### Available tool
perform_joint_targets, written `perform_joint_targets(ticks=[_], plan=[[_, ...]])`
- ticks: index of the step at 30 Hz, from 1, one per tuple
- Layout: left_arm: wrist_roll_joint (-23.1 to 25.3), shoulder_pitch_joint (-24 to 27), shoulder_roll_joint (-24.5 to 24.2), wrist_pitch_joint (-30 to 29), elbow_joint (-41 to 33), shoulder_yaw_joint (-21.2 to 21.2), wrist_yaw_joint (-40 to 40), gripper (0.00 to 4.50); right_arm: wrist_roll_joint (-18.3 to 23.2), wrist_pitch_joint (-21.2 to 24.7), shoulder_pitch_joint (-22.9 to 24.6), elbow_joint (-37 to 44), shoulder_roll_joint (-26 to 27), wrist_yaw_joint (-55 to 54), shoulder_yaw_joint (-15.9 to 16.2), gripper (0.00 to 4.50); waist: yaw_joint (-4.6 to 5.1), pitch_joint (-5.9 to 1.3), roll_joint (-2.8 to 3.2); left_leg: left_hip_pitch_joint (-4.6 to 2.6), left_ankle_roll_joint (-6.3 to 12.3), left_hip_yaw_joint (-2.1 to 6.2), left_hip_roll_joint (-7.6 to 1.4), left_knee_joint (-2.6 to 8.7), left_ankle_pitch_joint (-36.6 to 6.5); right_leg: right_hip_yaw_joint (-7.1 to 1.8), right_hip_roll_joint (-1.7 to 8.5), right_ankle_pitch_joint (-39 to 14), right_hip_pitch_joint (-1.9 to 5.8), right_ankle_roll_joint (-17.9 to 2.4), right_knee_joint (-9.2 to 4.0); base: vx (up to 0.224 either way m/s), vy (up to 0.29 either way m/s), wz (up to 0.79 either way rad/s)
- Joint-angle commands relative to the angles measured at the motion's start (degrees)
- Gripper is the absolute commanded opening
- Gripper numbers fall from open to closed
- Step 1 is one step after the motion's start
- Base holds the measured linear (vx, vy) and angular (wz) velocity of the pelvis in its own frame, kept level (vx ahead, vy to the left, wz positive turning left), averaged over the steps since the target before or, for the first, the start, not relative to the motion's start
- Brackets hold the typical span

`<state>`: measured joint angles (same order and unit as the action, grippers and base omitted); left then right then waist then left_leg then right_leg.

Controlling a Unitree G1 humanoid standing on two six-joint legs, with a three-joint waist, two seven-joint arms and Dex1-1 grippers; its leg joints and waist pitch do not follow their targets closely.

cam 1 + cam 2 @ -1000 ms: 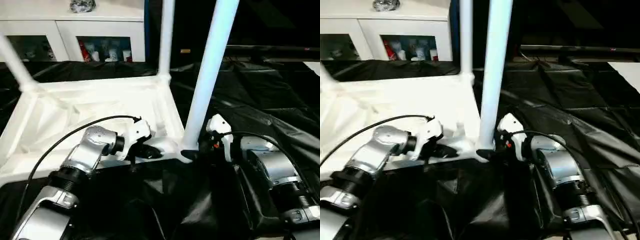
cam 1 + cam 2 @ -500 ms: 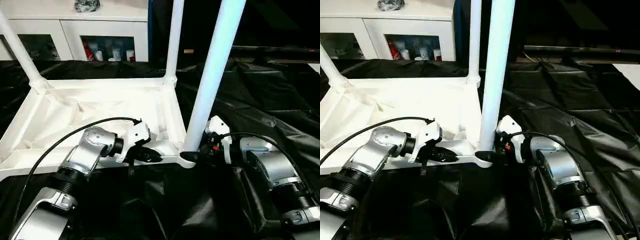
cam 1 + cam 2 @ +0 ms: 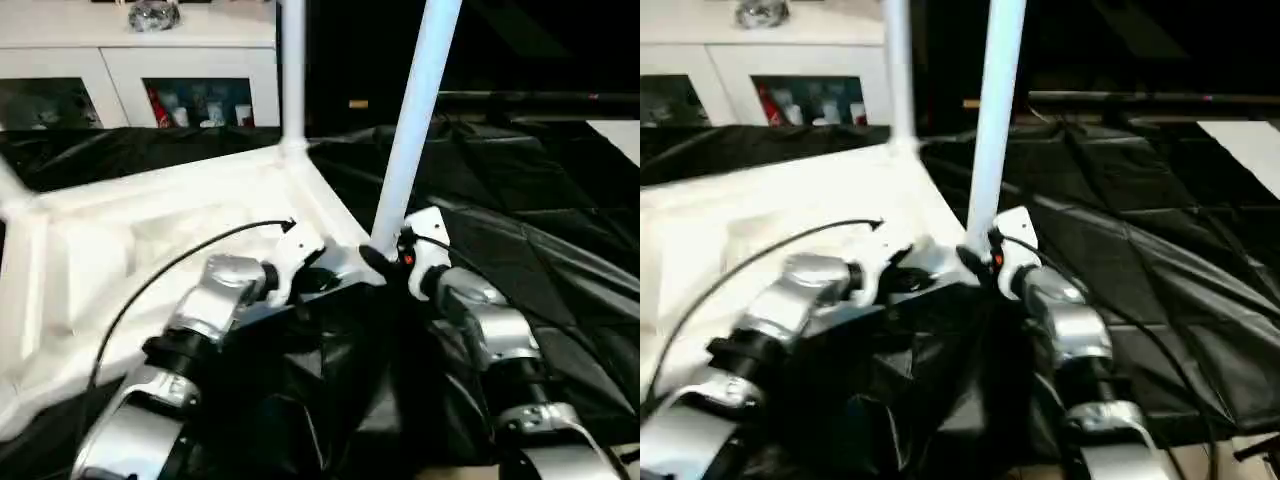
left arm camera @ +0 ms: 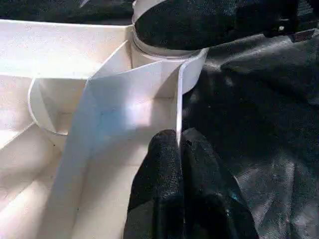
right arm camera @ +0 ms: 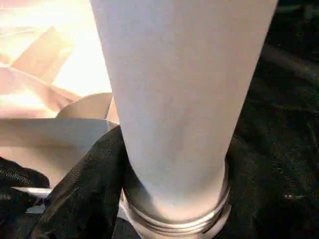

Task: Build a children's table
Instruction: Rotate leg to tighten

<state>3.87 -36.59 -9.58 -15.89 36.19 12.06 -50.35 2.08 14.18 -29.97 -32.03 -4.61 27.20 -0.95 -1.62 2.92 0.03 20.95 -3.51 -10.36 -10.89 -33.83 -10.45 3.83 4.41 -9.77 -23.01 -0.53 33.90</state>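
Nearest to the robot, the two silver forearms reached forward over the crumpled black plastic sheet [image 3: 520, 250] that covered the floor. The left gripper [image 4: 178, 144] had its two black fingers pressed together on the thin white rim of the upturned white plastic rectangular tabletop [image 3: 120, 250], close to the near corner socket. The right gripper [image 3: 378, 262] was wrapped around the base of the near long white round leg [image 3: 412, 110], one black finger [image 5: 75, 199] on its side, just above the socket; the leg stood upright in that corner. Further away, a second white leg [image 3: 292, 70] rose from the far corner. Behind everything stood a white cabinet with glass doors [image 3: 150, 70].
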Motion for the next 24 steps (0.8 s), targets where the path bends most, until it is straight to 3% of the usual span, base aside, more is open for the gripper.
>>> perform_joint_targets(ticks=[1, 6, 9, 13, 18, 23, 24], plan=[[-1.5, -3.3, 4.9, 1.9, -2.3, 2.3, 0.1, 0.0, 0.2, 0.6, 0.1, -1.2, 6.6, 5.6, 7.3, 3.31, 0.01, -3.24, 0.05, -0.73, 0.45, 1.03, -2.01, 4.57, -18.2, -2.48, 3.79, -23.0, 1.94, -9.3, -5.29, 0.0, 0.0, 0.0], [-1.8, -1.2, 2.0, 4.2, -4.2, 3.5, -5.3, 0.0, 0.6, -0.2, 1.7, 2.1, 3.2, 13.5, 10.4, 3.82, -0.08, -3.44, 0.05, -0.35, 1.25, 1.01, -2.18, 4.6, -15.9, -2.57, 3.81, -18.2, 2.52, -10.7, -4.6, 0.0, 0.0, 0.0], [-2.3, 0.0, 0.1, 4.9, -5.3, 3.9, -8.4, 0.0, 1.9, -0.1, 3.2, 5.5, -0.9, 21.7, 13.2, 3.82, -0.34, -3.59, -0.05, -0.35, 2.7, 0.77, -2.2, 4.23, -13.4, -2.62, 3.77, -13.2, 2.86, -12.4, -4.11, 0.0, 0.0, 0.0], [-3.0, 1.2, -2.6, 5.8, -6.8, 4.7, -13.5, 0.0, 3.5, 0.2, 4.5, 9.3, -6.3, 30.9, 15.0, 3.82, -0.41, -3.66, 0.0, -0.37, 3.79, 0.64, -2.3, 4.13, -11.8, -2.66, 3.77, -10.4, 2.88, -14.0, -3.76, 0.0, 0.0, 0.0], [-3.4, 2.0, -5.1, 6.9, -7.8, 4.9, -17.9, 0.0, 4.4, 0.9, 5.0, 11.4, -10.6, 38.4, 15.4, 3.82, -1.13, -3.34, 0.05, -0.77, 3.45, 0.49, -2.69, 4.29, -14.0, -2.66, 3.75, -14.1, 2.6, -13.9, -4.02, 0.0, 0.0, 0.0], [-3.2, 2.9, -8.6, 7.6, -8.5, 5.4, -22.3, 0.0, 4.9, 1.7, 5.0, 12.0, -14.2, 44.3, 16.2, 3.82, -1.47, -3.23, -0.23, -0.76, 2.24, 0.62, -2.66, 4.46, -15.7, -2.66, 3.87, -18.4, 2.57, -12.5, -4.26, 0.0, 0.0, 0.0], [-3.1, 3.2, -9.3, 8.1, -8.4, 5.4, -23.1, 0.0, 5.0, 2.1, 5.1, 12.3, -14.7, 45.3, 16.6, 3.6, -1.49, -3.23, -0.2, -0.75, 2.26, 0.58, -2.66, 4.44, -15.5, -2.7, 3.85, -18.4, 2.49, -12.3, -4.25, 0.0, 0.0, 0.0]])
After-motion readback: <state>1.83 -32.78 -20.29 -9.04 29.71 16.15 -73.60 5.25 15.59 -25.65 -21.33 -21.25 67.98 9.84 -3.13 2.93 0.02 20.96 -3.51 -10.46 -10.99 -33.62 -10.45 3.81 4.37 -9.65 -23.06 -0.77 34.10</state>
